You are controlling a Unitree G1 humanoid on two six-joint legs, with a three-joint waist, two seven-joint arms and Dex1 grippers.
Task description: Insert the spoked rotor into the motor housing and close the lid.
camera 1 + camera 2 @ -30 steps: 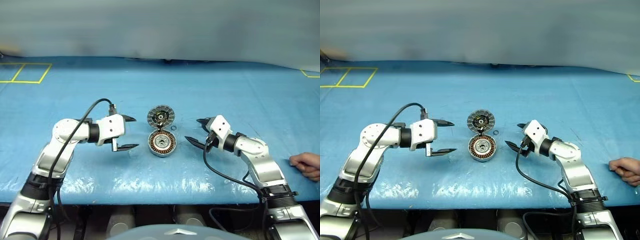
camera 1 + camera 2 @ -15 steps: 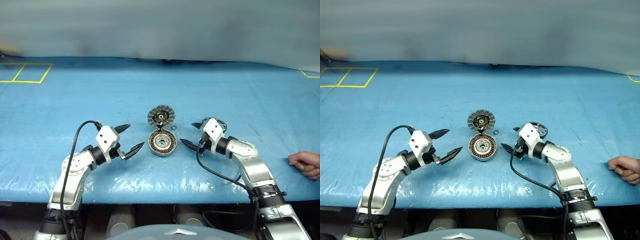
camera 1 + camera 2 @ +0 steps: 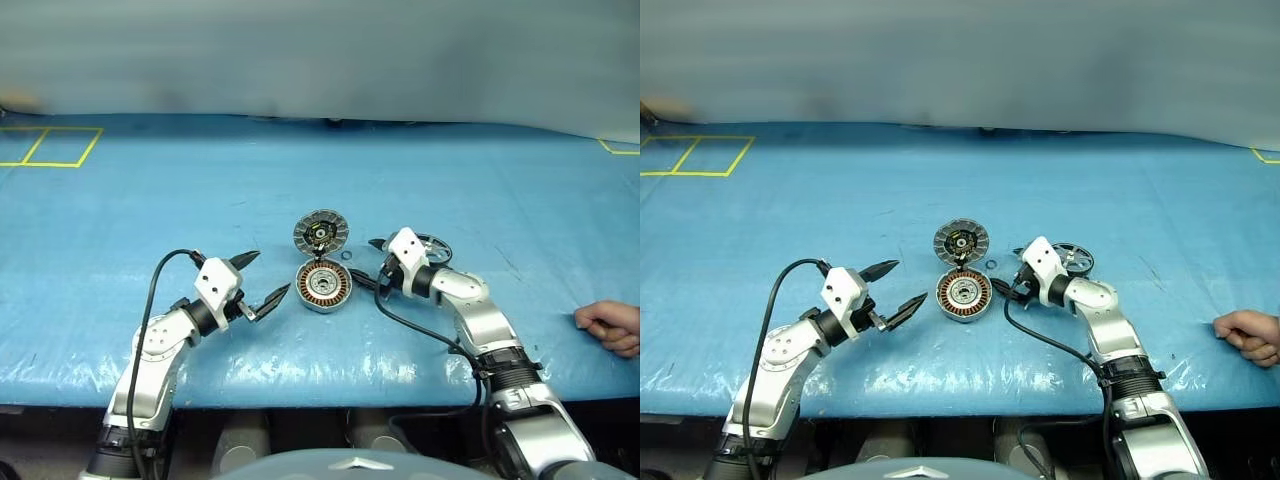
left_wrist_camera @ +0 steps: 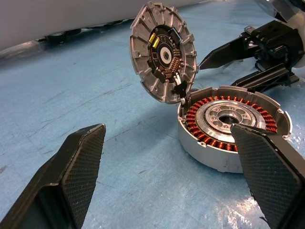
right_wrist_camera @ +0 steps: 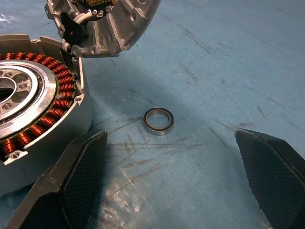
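The motor housing (image 3: 324, 286) lies open at the middle of the blue table, copper windings showing (image 4: 209, 155). Its ribbed lid (image 3: 321, 233) stands tilted up from the far rim (image 4: 164, 52). The spoked rotor (image 3: 1074, 259) lies flat to the right, partly behind my right wrist. My left gripper (image 3: 272, 271) is open just left of the housing, pointing at it. My right gripper (image 3: 362, 258) is open close to the housing's right side, straddling a small metal ring (image 5: 158, 120) on the table. Neither holds anything.
A person's hand (image 3: 610, 328) rests on the table's right edge. Yellow tape squares (image 3: 50, 145) mark the far left corner. The blue covering (image 3: 480, 180) stretches bare behind the parts.
My left arm has dropped and swung its gripper round toward the housing. My right gripper has moved left toward the housing, uncovering the rotor behind it. Both stay open.
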